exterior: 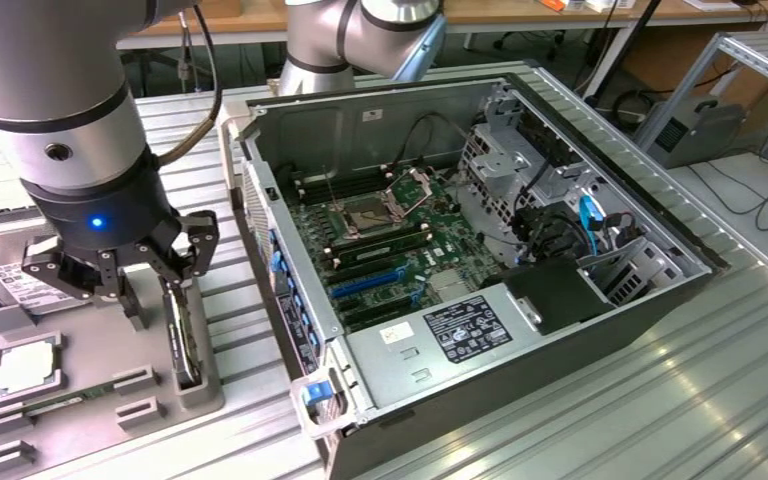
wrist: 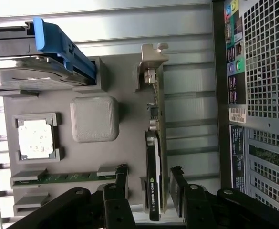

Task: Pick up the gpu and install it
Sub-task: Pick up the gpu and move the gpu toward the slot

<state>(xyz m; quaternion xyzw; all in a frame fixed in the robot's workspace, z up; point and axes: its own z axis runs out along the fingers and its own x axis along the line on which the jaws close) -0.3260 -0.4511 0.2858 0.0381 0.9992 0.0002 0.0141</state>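
The gpu (exterior: 185, 345) (wrist: 153, 167) stands on edge in a slot of the gray fixture tray (exterior: 97, 350) (wrist: 125, 90), on the exterior view's left of the open computer case (exterior: 357, 120), with the gripper (exterior: 157, 305) (wrist: 149, 191) spread, 1 finger apart from each face.

bright, even overhead light
glare whitens the metal table (wrist: 129, 28) under my wrist; soft shadow fills the computer case (exterior: 357, 130).

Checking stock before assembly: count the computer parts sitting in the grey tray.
4: hard drive in its blue bracket, processor chip beside the square block, green memory stick, and gpu standing on edge, straddled by the hand. The hand may hide others.
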